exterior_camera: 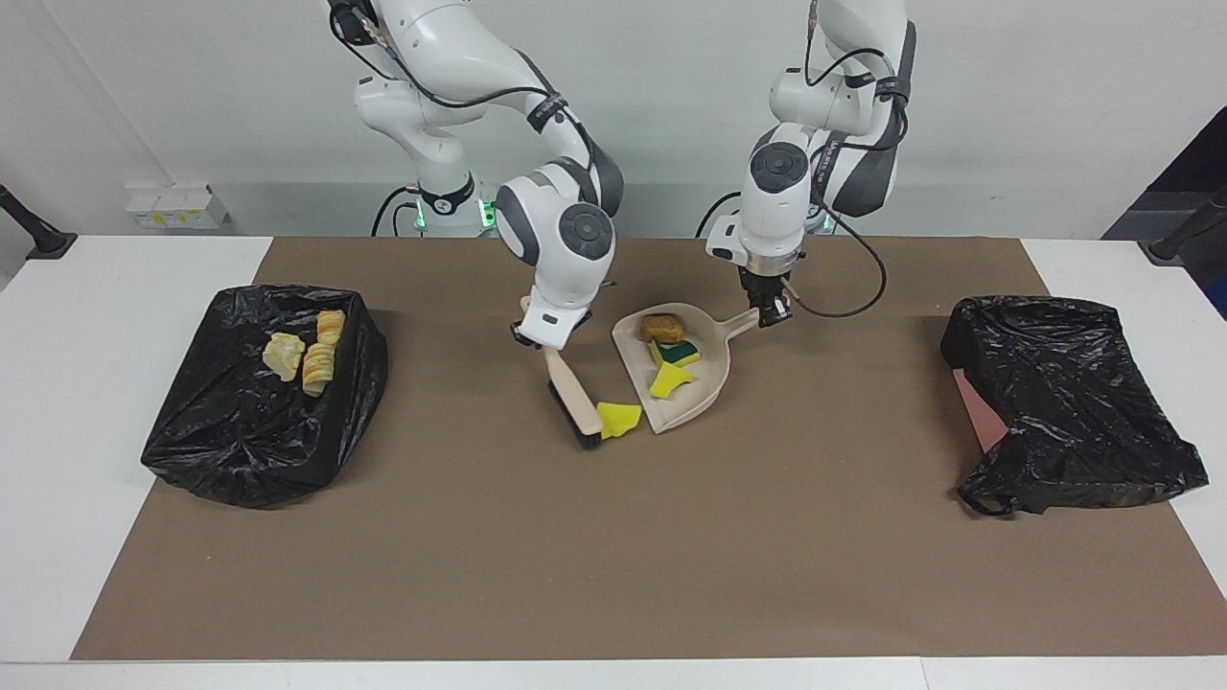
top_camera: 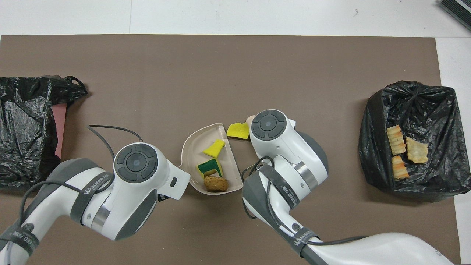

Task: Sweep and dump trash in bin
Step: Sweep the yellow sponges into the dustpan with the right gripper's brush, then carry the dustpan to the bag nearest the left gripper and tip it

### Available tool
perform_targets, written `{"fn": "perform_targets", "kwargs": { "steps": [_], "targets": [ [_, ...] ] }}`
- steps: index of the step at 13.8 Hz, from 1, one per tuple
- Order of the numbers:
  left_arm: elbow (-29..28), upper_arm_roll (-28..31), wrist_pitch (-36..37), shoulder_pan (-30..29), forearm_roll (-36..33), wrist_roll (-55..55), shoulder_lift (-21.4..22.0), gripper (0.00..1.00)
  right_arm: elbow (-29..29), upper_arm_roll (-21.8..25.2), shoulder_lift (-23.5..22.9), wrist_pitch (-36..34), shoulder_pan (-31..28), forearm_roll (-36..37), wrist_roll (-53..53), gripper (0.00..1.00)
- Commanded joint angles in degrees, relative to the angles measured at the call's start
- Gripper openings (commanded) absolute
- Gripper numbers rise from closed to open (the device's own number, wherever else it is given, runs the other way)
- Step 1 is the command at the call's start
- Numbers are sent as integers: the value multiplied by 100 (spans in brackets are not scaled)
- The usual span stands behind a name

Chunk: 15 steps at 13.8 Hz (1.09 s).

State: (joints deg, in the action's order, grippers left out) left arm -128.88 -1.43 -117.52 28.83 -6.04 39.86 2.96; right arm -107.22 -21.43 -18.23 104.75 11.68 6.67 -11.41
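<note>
Brown mat: my right gripper (exterior_camera: pixel 539 337), clenched on the brush (exterior_camera: pixel 573 401), should push the yellow scrap (exterior_camera: pixel 617 419) beside the dustpan (exterior_camera: pixel 714 376) squarely past its lip, low and slow, while my left gripper (exterior_camera: pixel 770 311) grips the handle.

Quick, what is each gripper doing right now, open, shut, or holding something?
Left gripper: shut on the beige plastic dustpan's handle.
Right gripper: shut on the beige brush's handle.

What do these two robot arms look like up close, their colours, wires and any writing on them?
Both arms are glossy white rounded segments with dark grey joint sections and round grey caps at the wrists. Thin black cables loop loosely along each. A grey band on the left arm carries white lettering, as does one on the right arm. The left gripper and right gripper are small and black.
</note>
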Motion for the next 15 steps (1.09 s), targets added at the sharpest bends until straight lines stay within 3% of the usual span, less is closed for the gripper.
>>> {"fn": "perform_targets", "kwargs": {
  "steps": [1,5,7,11,13,15],
  "targets": [
    [-355,-6,-322,0,33,-57,187,0,96,-116,100,-480,-25,-858,103,0],
    [-621,-6,-693,-61,51,-31,284,0,-203,-125,680,-570,123,-2204,262,0],
    [-595,3,-746,-70,51,-31,302,0,-194,-107,846,-596,160,-2144,-17,0],
    [-472,73,-667,-368,312,416,433,0,-343,-81,1987,-1446,-245,-2126,-1309,0],
    [-410,82,-658,-684,673,829,530,0,-728,-98,2603,-1501,-227,-2135,-2012,0],
    [-174,82,-457,-886,736,1032,530,0,-1228,-107,3017,-1441,-166,-2196,-2032,0]
  ]
}}
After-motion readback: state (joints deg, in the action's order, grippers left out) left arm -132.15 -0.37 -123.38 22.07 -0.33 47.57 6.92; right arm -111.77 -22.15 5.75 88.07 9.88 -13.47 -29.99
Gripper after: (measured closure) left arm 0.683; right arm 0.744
